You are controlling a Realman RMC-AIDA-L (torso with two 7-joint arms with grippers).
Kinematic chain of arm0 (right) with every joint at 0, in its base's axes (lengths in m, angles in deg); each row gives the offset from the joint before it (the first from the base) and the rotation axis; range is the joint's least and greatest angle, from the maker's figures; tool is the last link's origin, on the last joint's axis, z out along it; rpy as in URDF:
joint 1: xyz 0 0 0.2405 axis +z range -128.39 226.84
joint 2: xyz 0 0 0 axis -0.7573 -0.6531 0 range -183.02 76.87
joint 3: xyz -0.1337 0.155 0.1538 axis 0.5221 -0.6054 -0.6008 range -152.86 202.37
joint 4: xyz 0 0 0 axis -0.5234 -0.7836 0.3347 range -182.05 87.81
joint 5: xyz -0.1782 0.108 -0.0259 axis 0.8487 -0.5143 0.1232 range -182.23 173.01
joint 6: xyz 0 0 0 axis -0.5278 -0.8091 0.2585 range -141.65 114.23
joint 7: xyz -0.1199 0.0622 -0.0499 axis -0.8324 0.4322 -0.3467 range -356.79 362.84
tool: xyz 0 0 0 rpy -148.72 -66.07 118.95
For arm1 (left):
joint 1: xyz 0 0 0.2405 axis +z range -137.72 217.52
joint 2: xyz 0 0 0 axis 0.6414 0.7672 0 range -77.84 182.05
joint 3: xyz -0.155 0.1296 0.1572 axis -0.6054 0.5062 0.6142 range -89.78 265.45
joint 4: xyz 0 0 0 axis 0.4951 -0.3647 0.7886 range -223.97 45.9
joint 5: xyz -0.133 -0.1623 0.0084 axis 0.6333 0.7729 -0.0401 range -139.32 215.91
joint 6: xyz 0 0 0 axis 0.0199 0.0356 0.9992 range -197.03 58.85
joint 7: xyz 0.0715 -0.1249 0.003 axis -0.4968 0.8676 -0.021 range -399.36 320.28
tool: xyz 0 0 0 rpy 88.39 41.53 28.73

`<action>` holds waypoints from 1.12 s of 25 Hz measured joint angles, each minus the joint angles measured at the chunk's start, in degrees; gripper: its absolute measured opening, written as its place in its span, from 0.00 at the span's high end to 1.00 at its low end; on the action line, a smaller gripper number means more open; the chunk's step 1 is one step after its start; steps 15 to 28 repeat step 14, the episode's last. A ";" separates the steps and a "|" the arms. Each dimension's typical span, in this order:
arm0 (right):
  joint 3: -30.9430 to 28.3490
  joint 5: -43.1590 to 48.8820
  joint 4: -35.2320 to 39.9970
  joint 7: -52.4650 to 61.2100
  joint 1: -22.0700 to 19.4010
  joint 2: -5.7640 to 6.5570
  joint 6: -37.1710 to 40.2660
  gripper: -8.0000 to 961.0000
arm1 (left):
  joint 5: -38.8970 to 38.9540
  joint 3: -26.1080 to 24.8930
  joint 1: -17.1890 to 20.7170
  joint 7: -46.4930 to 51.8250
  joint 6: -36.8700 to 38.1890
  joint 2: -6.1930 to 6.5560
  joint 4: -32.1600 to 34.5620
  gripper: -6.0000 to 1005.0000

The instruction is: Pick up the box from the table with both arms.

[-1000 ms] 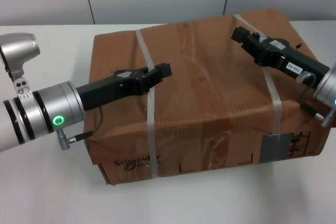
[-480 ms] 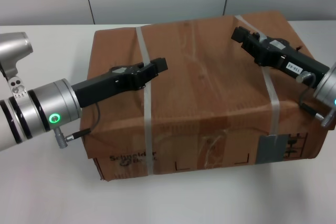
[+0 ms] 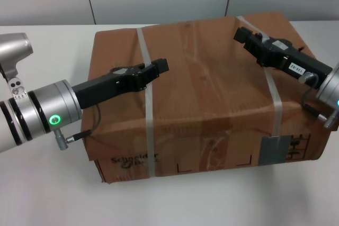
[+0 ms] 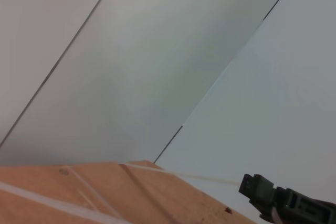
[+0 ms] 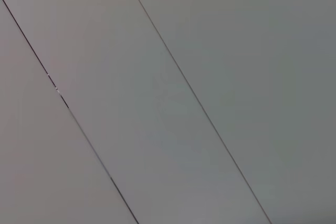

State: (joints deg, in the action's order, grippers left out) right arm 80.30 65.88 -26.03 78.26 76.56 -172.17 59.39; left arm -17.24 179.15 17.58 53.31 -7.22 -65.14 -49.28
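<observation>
The box fills mid-frame beneath both grippers, left gripper and right gripper; their finger state I cannot tell.

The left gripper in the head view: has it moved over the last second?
Yes. The left gripper has shifted slightly left and up together with the box, staying in place against the left strap.

The box carried dark print reading "Schneider" on its front face near the lower left corner, with a second, smaller line beneath it that could not be made out. A grey label sat on the same face toward the right, its content unreadable; dark marks beside it were too small to read. The right pincer bore a small white sticker with characters resembling "136-02".
</observation>
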 joint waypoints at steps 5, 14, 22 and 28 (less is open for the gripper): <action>0.00 0.00 0.00 0.00 0.00 0.00 -0.02 0.87 | 0.00 0.00 0.00 -0.04 0.00 0.00 -0.10 0.90; 0.00 0.00 0.00 0.00 0.00 0.00 -0.06 0.87 | 0.00 -0.09 0.00 -0.04 0.00 0.00 -0.16 0.90; 0.00 0.00 0.00 0.00 0.00 0.00 -0.06 0.87 | 0.00 -0.09 0.00 -0.04 0.00 0.00 -0.16 0.90; 0.00 0.00 0.00 0.00 0.00 0.00 -0.06 0.87 | 0.00 -0.09 0.00 -0.04 0.00 0.00 -0.16 0.90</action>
